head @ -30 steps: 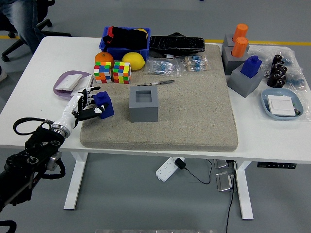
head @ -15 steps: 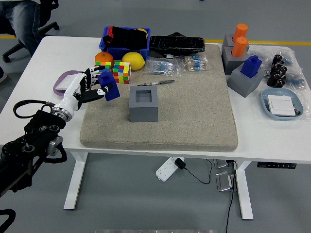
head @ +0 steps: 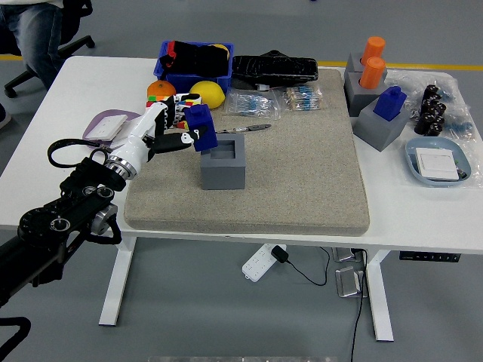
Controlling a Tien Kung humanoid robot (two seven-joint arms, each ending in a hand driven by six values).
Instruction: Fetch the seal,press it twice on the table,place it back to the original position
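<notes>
Carrying the blue seal (head: 200, 127) clamped in my left hand (head: 167, 134), I have it in the air just left of the grey holder block (head: 223, 160); its square socket looks down-right, the seal seemingly tilted.

Blue seal (head: 200, 127), blocky, tilted, held off the mat in the left hand (head: 162, 132). Sits just above the left rim of the grey square holder (head: 224, 161).
</notes>
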